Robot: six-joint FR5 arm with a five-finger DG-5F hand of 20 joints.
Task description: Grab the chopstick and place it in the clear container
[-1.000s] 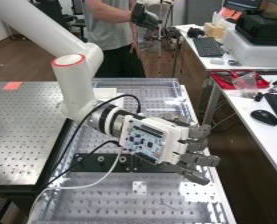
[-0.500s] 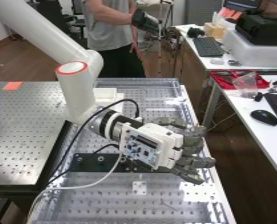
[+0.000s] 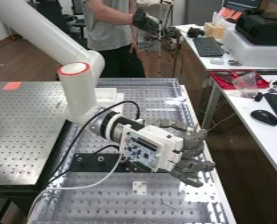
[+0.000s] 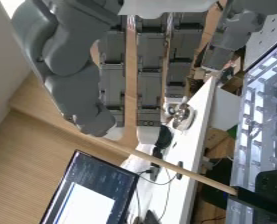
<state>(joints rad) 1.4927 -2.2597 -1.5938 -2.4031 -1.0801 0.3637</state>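
Because the hand [image 4: 148, 85] is spread loose and grips nothing, grabbing seems the job now; next it should line up, close round the chopstick [image 4: 188, 173] and lift.

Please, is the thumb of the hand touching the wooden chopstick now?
Cannot tell. In the wrist view, the thumb of the hand overlaps the line of the chopstick at its tip, but it may only be in front, without contact.
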